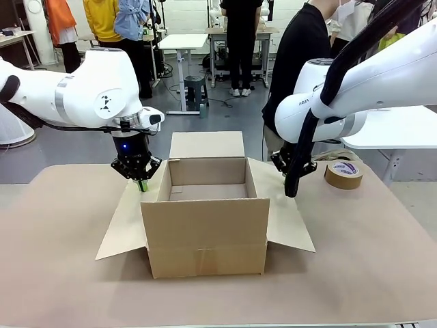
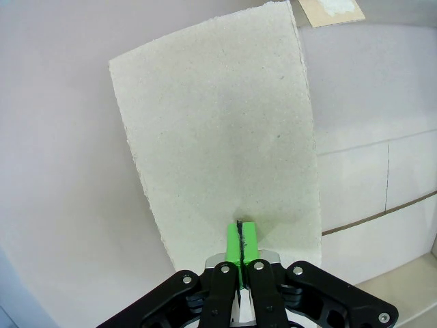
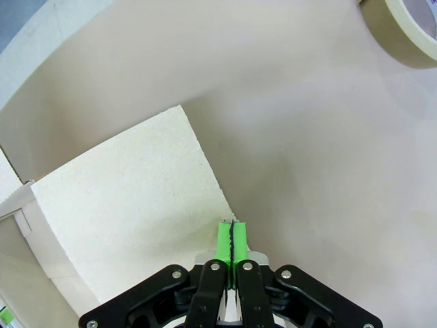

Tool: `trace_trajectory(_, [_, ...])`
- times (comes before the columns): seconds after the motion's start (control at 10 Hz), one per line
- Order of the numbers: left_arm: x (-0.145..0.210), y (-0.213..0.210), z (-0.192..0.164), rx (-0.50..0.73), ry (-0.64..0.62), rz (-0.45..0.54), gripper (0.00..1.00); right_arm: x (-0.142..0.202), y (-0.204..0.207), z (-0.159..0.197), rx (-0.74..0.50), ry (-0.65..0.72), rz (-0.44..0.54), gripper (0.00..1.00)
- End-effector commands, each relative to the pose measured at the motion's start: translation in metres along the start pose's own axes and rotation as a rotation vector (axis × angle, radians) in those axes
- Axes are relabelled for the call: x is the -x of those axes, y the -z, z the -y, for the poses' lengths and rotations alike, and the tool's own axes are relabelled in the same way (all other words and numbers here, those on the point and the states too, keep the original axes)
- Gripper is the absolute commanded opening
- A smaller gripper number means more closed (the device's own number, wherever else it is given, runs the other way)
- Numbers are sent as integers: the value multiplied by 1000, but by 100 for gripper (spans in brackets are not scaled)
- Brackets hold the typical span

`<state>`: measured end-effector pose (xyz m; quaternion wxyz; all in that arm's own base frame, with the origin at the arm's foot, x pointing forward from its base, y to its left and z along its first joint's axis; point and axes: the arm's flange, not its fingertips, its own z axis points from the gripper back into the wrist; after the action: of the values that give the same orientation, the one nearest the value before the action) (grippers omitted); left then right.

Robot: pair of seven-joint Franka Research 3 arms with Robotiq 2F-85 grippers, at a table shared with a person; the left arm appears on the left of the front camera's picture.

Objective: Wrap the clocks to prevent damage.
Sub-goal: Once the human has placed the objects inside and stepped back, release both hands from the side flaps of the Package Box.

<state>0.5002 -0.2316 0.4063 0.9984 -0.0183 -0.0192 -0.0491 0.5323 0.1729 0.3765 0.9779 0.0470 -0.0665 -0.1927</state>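
Note:
An open cardboard box [image 1: 205, 225] stands mid-table with all flaps folded outward and its inside bare; no clocks are in view. My left gripper [image 1: 142, 184] points down over the left flap [image 1: 126, 219], shut, pads pressed together with nothing between them. In the left wrist view its tips [image 2: 241, 236] sit right at the flap's pale surface [image 2: 218, 137]. My right gripper [image 1: 290, 193] hangs shut at the right flap [image 1: 283, 212]. In the right wrist view its closed tips [image 3: 232, 236] meet the edge of that flap [image 3: 130, 198].
A roll of brown tape [image 1: 343, 174] lies on the table [image 1: 68, 273] right of the box, also at the right wrist view's upper corner [image 3: 403, 27]. A person in a black top [image 1: 300, 55] stands behind the right arm. Other tables and people are farther back.

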Motion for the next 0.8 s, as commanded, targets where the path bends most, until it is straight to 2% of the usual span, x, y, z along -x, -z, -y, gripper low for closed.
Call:
trace_trajectory(0.0, [0, 1, 0, -2, -9, -8, 0, -1, -1, -1, -3, -2, 1, 1])
trace_trajectory(0.7, [0, 1, 0, -2, -9, -8, 0, -1, -1, -1, -3, -2, 1, 1])
